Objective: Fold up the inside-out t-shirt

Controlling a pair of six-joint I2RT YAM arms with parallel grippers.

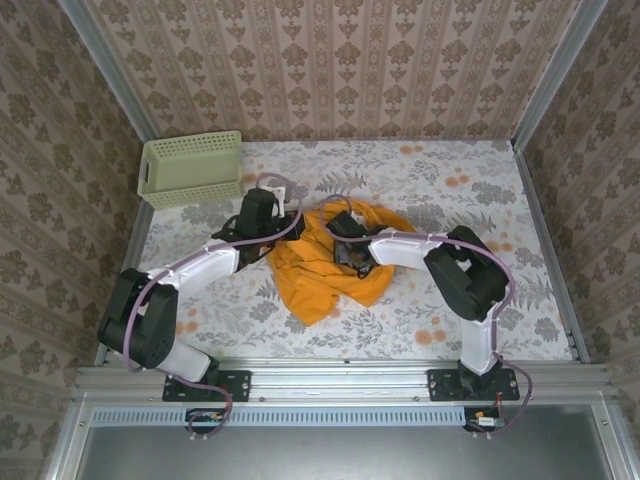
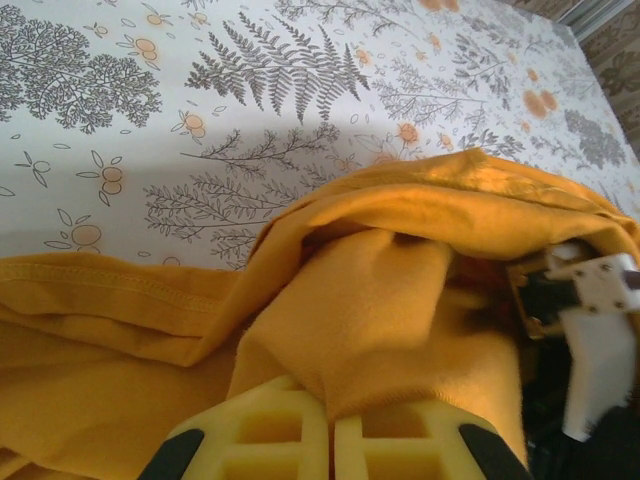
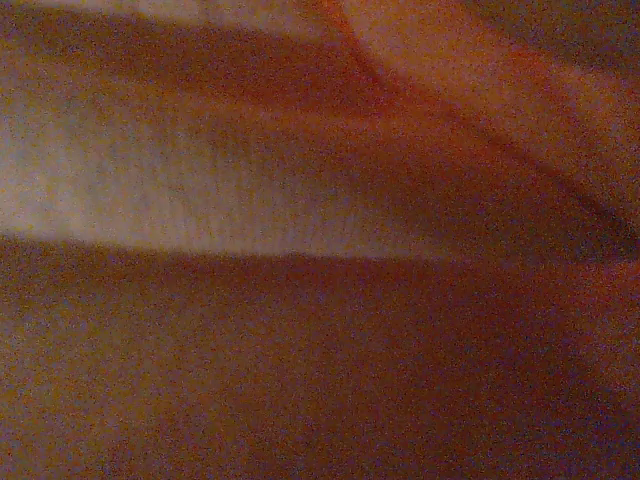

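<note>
1. The left gripper [image 2: 330, 440] has its two yellow fingers [image 2: 270, 435] pressed together. A fold of the shirt [image 1: 325, 275] is pinched in the line where they meet. The cloth rises straight out from the fingertips and bunches up just ahead of them.
2. From above, this gripper meets the shirt at its left edge. Its wrist is over the bare table [image 1: 450, 190] and its tips are just inside the cloth.
3. In the left wrist view, the right gripper [image 1: 345, 245] sits ahead of the left fingers and off to their right. Its white and black body is partly tucked under a high ridge of cloth, close to the left gripper but not touching it.
4. I cannot tell whether the right gripper is wide or narrow. From above the cloth covers its tips, and its own camera gives only blurred orange fabric pressed close to the lens.
5. The shirt lies crumpled in a heap between the two grippers, near the middle of the table. In the top view its bulk sits under and around the right gripper. A pointed tail trails away from both grippers towards the near edge.
6. To the left of the left fingers, a stitched hem [image 2: 100, 285] runs nearly level, with patterned table beyond it.
7. The basket [image 1: 190, 168] stands well beyond the left wrist at the far left corner, apart from the shirt.
</note>
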